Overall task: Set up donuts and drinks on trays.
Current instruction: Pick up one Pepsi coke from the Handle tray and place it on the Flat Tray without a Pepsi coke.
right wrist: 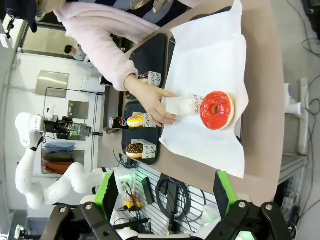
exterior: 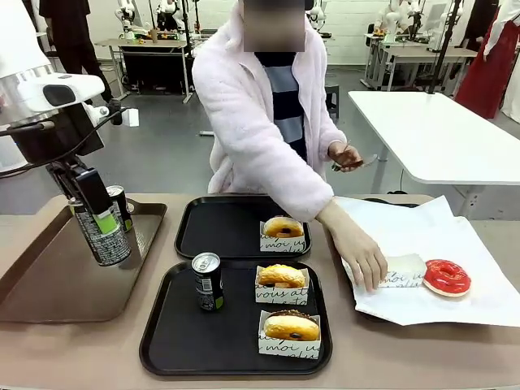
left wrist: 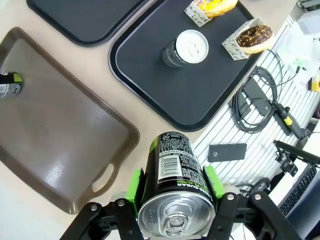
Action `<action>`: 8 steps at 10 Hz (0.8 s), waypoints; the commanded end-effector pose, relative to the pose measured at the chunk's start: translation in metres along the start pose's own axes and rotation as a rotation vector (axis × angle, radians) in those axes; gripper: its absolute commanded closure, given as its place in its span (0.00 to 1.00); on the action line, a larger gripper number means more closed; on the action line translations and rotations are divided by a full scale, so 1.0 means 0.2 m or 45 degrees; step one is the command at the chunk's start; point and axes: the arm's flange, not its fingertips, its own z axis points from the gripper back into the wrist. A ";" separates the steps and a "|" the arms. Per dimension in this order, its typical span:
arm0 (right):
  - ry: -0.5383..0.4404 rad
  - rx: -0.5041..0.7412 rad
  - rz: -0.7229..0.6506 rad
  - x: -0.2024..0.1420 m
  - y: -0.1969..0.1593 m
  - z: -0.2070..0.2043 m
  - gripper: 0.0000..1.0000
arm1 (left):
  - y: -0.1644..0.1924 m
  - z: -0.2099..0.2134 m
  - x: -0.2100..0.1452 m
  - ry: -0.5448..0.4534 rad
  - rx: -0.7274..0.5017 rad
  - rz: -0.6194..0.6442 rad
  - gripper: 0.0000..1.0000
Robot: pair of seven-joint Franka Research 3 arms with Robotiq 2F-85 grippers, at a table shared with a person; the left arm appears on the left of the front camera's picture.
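Near glossy brown tray (exterior: 49,280), left pincer (left wrist: 173,187) clamps slim can (left wrist: 172,155) (right pincer (right wrist: 164,190) gapes empty).

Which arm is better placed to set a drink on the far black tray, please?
Left: its gripper holds a slim dark green-labelled can over the long brown tray, beside that matte black tray.

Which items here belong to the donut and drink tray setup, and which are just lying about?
Job: near black tray, far black tray, yellow donut, chocolate donut, far-tray donut, red donut, held can, left pincer, near-tray can, brown-tray can.
Lying about: brown tray, white paper, bare sleeve, phone, cable bundle.
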 end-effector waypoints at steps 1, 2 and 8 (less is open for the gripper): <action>-0.029 0.032 0.020 0.01 0.00 0.00 0.00 | -0.01 0.00 0.01 -0.010 0.025 -0.025 0.41; -0.029 0.032 0.020 0.01 0.00 0.00 0.00 | -0.01 0.01 0.00 -0.011 0.029 -0.028 0.41; -0.029 0.032 0.020 0.01 0.00 0.00 0.00 | -0.01 0.01 -0.01 -0.030 0.043 0.005 0.41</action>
